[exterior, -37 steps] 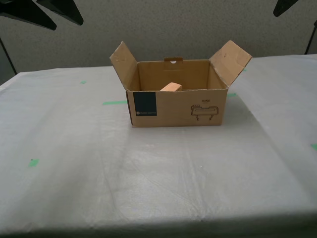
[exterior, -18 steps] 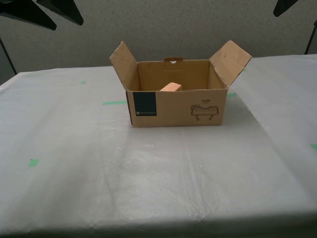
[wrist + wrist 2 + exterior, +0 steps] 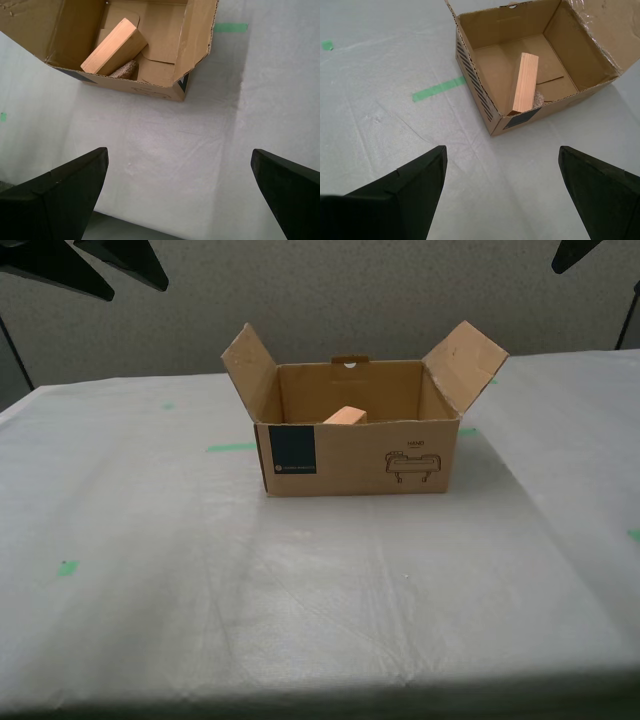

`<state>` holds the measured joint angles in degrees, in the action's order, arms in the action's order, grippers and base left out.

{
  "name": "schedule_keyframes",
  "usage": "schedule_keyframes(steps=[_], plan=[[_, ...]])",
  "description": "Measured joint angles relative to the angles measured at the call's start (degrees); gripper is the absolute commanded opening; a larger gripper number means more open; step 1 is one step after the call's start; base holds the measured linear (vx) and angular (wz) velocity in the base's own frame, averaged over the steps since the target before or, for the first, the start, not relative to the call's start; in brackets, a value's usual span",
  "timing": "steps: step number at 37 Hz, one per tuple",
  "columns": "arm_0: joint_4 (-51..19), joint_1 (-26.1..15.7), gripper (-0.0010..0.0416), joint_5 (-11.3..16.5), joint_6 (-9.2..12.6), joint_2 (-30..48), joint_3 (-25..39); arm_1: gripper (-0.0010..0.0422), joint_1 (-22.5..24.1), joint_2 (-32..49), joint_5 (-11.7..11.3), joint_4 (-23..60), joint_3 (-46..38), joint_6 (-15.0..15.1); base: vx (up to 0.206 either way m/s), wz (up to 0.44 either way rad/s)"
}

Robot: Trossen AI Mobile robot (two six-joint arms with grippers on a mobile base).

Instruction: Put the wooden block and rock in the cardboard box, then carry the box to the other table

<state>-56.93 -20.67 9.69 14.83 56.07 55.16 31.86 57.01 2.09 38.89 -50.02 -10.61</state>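
The cardboard box [image 3: 350, 455] stands open on the table [image 3: 300, 600], flaps spread, with a blue label and line drawing on its front. Inside, the wooden block [image 3: 114, 46] leans tilted, one end propped on the rock [image 3: 125, 70]. Its top corner shows above the front wall as the wooden block [image 3: 345, 416]. In the second wrist view the wooden block [image 3: 525, 82] mostly covers the rock [image 3: 538, 99]. My first gripper [image 3: 178, 151] and second gripper [image 3: 502, 150] both hang open above the sheet, apart from the cardboard box [image 3: 475, 80], nothing between their fingers.
Green tape marks [image 3: 230, 447] dot the wrinkled sheet, one strip beside the box [image 3: 437, 89]. Dark arm parts [image 3: 90, 265] hang at the exterior view's upper left and upper right [image 3: 575, 252]. A grey wall stands behind the table. The table's near edge [image 3: 320, 705] runs along the exterior view's bottom.
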Motion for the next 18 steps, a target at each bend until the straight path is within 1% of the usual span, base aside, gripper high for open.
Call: schedule_keyframes(steps=[18], plan=[[0.0,0.0,0.0399,0.0,0.0,0.0,0.0,0.0302,0.0,0.0,0.0,0.0,0.0,0.02,0.0,0.0]])
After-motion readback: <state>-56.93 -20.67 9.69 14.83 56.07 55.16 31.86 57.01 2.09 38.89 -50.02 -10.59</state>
